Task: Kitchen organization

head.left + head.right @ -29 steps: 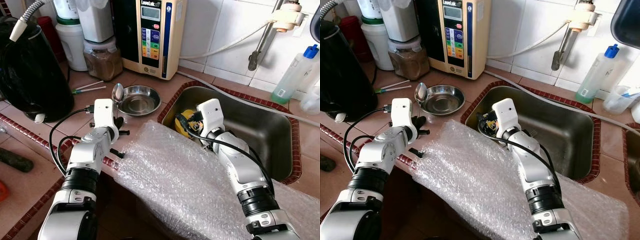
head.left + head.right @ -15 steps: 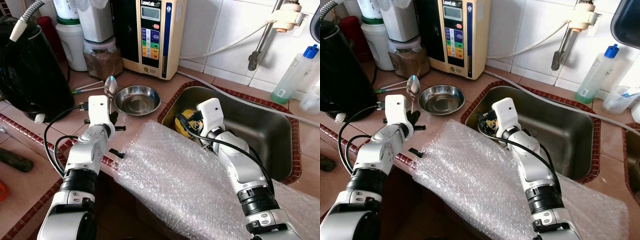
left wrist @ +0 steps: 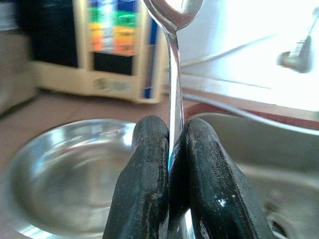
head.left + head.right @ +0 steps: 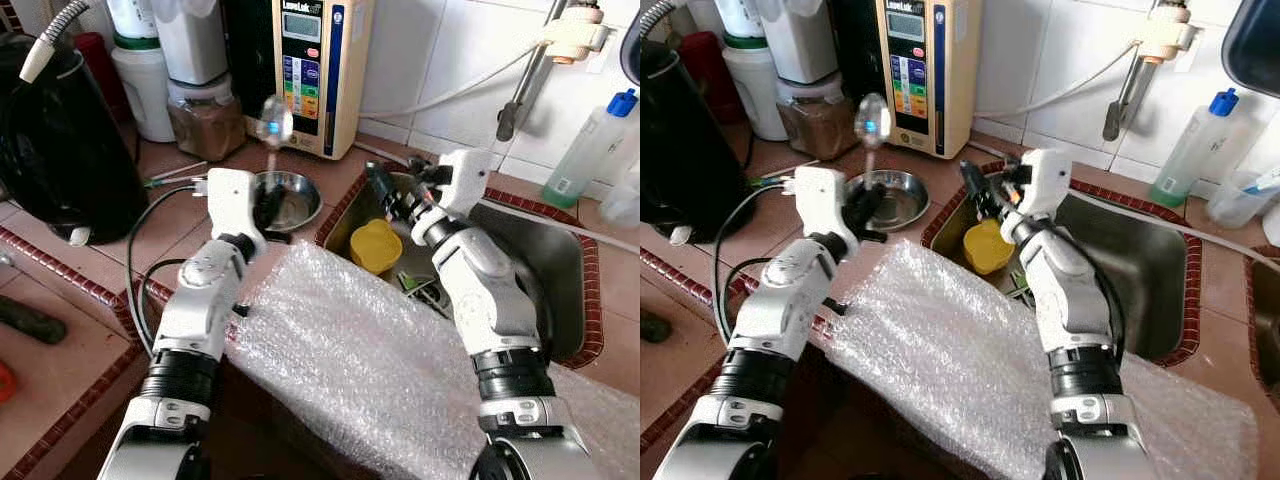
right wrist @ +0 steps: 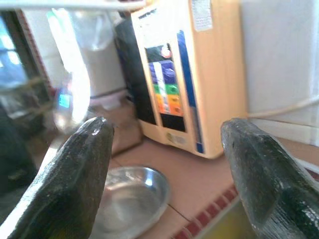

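- Above the steel bowl (image 4: 285, 198): left pincer (image 3: 169, 164) clamped on the spoon (image 4: 271, 122) handle; spoon upright, its bowl end up.
- Just right of the left pincer, over the sink (image 4: 545, 265) rim: right pincer (image 5: 167, 164), fingers spread apart, holding nothing.
- Below the right pincer: yellow item (image 4: 376, 245) in the sink.
- Nearer than both pincers: bubble wrap (image 4: 390, 375) draped over the desk (image 4: 70, 330) edge.

The left end effector (image 4: 862, 207) holds a spoon (image 4: 872, 125) upright above the steel bowl (image 4: 890, 197) beside the sink (image 4: 1140, 270).
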Robot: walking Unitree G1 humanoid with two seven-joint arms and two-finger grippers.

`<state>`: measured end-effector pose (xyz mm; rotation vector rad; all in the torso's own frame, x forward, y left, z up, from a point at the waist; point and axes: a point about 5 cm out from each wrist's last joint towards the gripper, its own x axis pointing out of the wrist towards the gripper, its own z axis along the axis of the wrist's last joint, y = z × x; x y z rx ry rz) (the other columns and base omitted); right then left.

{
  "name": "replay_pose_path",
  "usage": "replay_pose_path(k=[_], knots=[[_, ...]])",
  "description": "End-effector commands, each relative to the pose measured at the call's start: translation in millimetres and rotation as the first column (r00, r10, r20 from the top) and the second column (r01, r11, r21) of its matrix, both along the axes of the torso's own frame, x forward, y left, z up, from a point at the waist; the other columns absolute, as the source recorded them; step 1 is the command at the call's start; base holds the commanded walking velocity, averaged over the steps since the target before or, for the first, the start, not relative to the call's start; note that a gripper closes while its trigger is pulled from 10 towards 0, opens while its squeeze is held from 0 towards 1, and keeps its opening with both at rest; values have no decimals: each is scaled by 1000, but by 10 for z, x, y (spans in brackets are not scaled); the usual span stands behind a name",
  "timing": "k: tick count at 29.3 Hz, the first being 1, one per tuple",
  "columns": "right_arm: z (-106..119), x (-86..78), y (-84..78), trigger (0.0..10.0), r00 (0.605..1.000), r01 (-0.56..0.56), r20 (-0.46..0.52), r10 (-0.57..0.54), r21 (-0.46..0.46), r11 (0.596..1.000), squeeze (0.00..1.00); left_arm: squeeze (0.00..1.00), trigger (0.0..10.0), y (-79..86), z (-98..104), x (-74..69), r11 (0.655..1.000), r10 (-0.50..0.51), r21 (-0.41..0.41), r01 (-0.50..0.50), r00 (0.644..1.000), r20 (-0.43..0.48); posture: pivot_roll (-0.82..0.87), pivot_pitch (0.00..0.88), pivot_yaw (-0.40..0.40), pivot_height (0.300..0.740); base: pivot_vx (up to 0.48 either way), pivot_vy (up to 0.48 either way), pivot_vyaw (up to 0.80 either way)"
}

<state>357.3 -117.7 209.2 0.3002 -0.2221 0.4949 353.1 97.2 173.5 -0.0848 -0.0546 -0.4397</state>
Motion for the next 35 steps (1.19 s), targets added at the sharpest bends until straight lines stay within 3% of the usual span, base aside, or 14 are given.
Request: replay_pose_path(k=[1,4,7,10,18,19,20,26,35], knots=[[73,-20,31,10000,998,-56,15,56,24,998,0,0,0,-104,76,-57,996,-85,6,85,995,57,103,0,-2,740,0,0,0],[77,-36,52,10000,997,-79,19,78,35,996,0,0,0,-144,81,-74,994,-111,17,110,992,62,101,0,-3,740,0,0,0],[121,-70,129,10000,990,-138,29,136,110,984,0,0,0,-286,103,-140,976,-216,50,213,974,66,100,0,-3,740,0,0,0],[126,-71,180,10000,989,-148,28,146,118,982,0,0,0,-361,124,-183,962,-272,57,268,959,81,101,0,-3,740,0,0,0],[145,-54,214,10000,989,-150,30,147,133,980,0,0,0,-436,132,-243,943,-330,72,325,940,85,104,0,-1,740,0,0,0],[152,-38,195,8275,991,-132,30,129,139,982,0,0,0,-440,131,-251,941,-337,73,332,938,84,101,0,-1,740,0,0,0],[163,-18,167,235,994,-109,27,106,155,982,0,0,0,-444,131,-256,938,-344,70,339,935,82,101,0,-1,740,0,0,0],[196,27,125,0,998,-67,19,64,188,980,0,0,0,-471,104,-290,929,-367,71,362,927,74,103,0,-4,740,0,0,0],[195,34,149,0,998,-58,18,55,168,984,0,0,0,-467,97,-290,930,-365,71,360,929,71,102,0,-5,740,0,0,0]])
